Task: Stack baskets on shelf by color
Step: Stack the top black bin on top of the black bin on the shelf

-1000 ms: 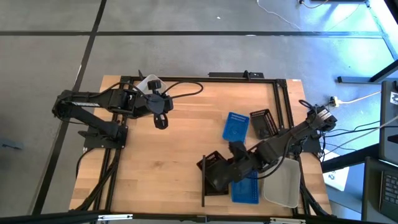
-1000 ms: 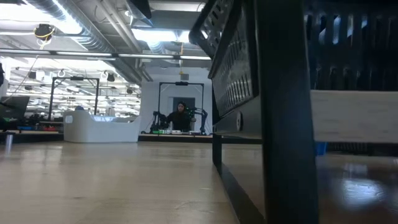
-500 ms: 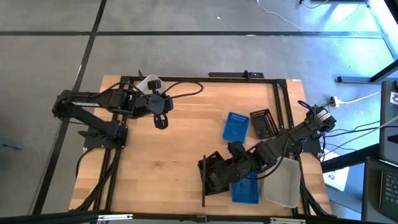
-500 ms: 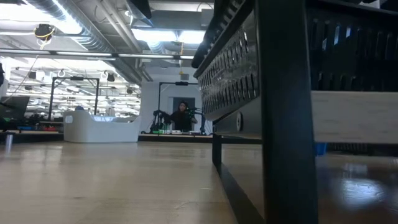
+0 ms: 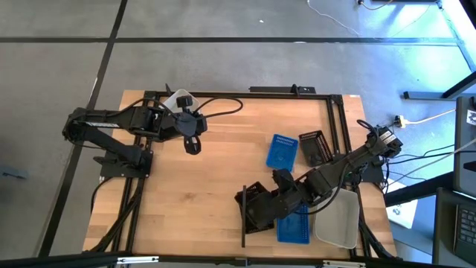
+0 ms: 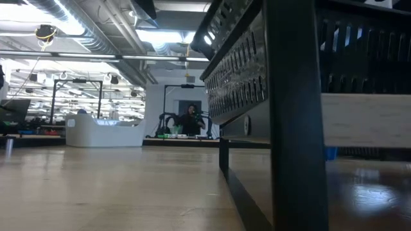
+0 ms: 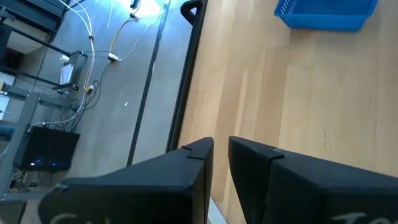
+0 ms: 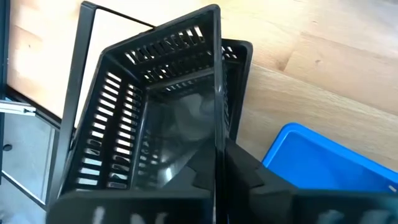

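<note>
Right wrist view: right claw (image 8: 217,165) clenched on the rim of a black basket (image 8: 149,118), held tilted over a second black one on the shelf (image 5: 256,229). Step in hand: nesting black on black. Next: level, lower, release. Left claw (image 5: 192,145) idle far across the counter (image 5: 208,171), fingers near-closed, empty.

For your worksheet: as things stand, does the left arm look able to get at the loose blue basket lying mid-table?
Probably yes. The left gripper hangs free over bare wood, and nothing stands between it and the blue basket. The right gripper is busy with a black basket nearer the front edge, clear of that path.
</note>
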Controlling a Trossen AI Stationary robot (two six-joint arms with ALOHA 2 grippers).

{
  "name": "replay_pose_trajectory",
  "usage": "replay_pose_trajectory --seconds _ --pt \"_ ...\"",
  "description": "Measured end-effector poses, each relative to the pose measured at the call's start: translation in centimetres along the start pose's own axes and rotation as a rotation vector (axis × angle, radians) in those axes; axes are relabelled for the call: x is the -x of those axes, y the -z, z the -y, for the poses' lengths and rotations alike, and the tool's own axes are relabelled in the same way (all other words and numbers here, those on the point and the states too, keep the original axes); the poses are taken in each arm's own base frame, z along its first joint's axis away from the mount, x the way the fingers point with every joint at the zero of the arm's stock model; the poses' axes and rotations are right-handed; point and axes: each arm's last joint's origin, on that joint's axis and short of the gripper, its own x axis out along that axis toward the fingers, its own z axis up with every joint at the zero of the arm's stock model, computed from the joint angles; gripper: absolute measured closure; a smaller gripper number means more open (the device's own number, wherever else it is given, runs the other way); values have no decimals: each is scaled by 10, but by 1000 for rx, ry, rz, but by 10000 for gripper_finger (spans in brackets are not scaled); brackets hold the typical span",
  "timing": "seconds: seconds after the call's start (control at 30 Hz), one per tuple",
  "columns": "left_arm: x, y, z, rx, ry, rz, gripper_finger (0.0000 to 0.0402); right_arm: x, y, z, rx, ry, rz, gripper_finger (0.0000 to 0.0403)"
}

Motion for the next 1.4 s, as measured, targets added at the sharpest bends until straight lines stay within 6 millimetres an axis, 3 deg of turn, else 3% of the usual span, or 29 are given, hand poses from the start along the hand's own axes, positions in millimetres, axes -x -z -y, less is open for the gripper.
replay_pose_trajectory --seconds 0.27,0.93,1.2,1.4 --pt "0 0 0 0 0 0 358 0 0 0 1 -2 3 335" --pt "0 0 0 -1 0 0 358 18 7 -2 -17 28 -86 332" --pt "0 0 0 -1 0 0 358 18 7 -1 -10 28 -52 373" --pt "0 0 0 -1 0 0 358 18 9 2 2 76 -134 398"
